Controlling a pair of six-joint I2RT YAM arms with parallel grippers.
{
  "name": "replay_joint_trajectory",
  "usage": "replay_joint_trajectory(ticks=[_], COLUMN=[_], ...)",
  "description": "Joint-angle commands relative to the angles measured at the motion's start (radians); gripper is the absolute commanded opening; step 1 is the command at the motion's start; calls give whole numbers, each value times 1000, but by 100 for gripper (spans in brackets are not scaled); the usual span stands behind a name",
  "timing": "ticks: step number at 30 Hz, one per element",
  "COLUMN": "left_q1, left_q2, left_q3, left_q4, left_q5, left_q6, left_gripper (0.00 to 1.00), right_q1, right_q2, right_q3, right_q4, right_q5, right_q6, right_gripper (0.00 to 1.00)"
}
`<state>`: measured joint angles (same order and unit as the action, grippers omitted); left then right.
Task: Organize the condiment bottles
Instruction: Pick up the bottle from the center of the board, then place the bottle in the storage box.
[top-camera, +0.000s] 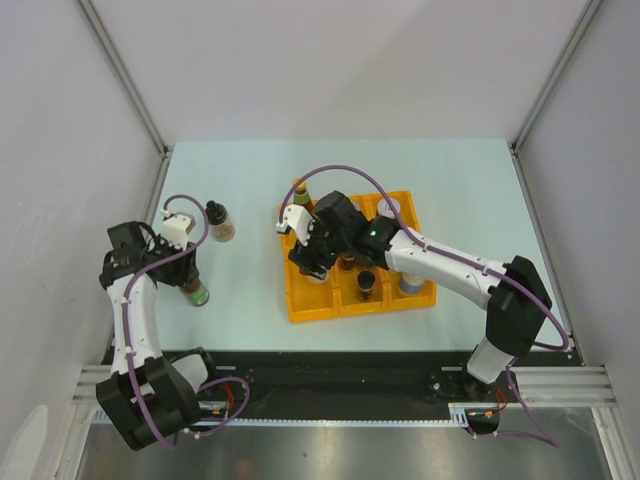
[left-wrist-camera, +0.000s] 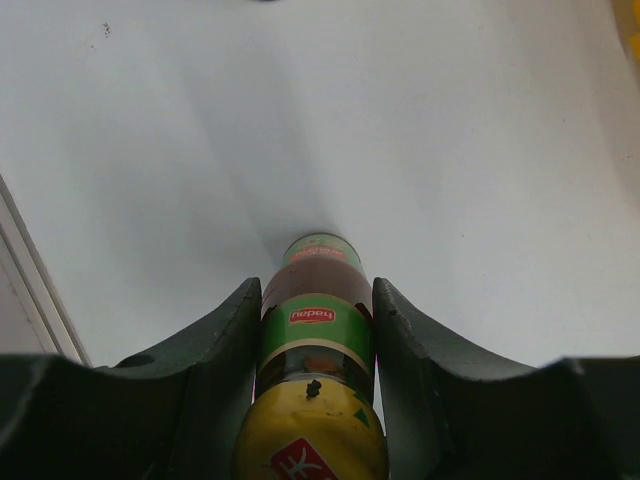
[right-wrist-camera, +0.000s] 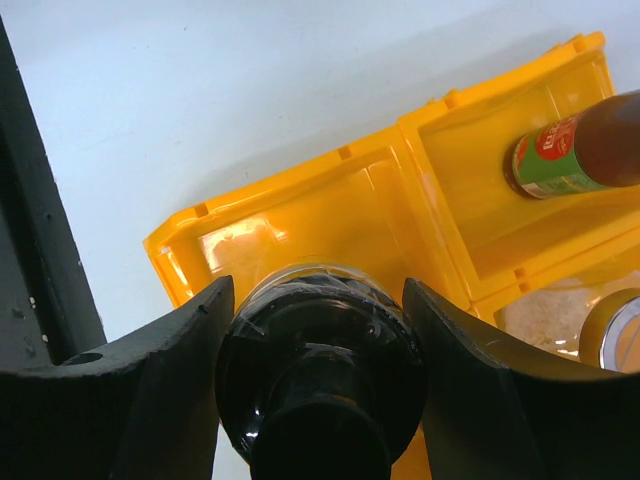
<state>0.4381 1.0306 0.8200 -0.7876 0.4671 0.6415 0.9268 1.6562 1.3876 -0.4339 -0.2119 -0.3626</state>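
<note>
Yellow-orange tray (right-wrist-camera: 330, 215): right gripper (right-wrist-camera: 315, 300) clamped on a black-capped jar (right-wrist-camera: 320, 385) above an end compartment. Whether the jar's base touches the compartment floor is hidden. A red/green-labelled bottle (right-wrist-camera: 565, 150) sits in the next compartment. Left gripper (left-wrist-camera: 317, 295): fingers pressed against both sides of a slim green-labelled sauce bottle (left-wrist-camera: 316, 340), which stands on the table (left-wrist-camera: 300, 120), well apart from the tray.

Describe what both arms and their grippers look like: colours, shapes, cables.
Both arms match: the left arm and right arm have white links, bulky black joints and a thin purple cable looping alongside. A small white block sits at each wrist. The left gripper and right gripper each have two thick, dark, curved fingers.
</note>
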Motion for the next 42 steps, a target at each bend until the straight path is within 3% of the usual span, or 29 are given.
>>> replay_joint_trajectory(ticks=[1, 7, 27, 31, 41, 42], left_q1=[10, 10, -7, -39, -147, -156], left_q2=[-1, 6, 72, 75, 77, 77], left_q3=[5, 8, 221, 261, 337, 341], left_q4=[-5, -9, -88, -99, -94, -96], left_q5=[39, 61, 202, 202, 246, 249], left_q6=[21, 17, 9, 1, -37, -43], left_gripper=[20, 0, 0, 0, 0, 1], right_q1=[1, -9, -69, -69, -86, -86], right_q2=[-6, 69, 226, 228, 260, 263], right_q3=[34, 37, 28, 24, 11, 8], right_q4=[113, 193, 276, 258, 242, 245], right_q5=[3, 29, 28, 9, -3, -4], right_q6=[11, 8, 59, 51, 40, 40], right_gripper=[0, 0, 0, 15, 19, 23])
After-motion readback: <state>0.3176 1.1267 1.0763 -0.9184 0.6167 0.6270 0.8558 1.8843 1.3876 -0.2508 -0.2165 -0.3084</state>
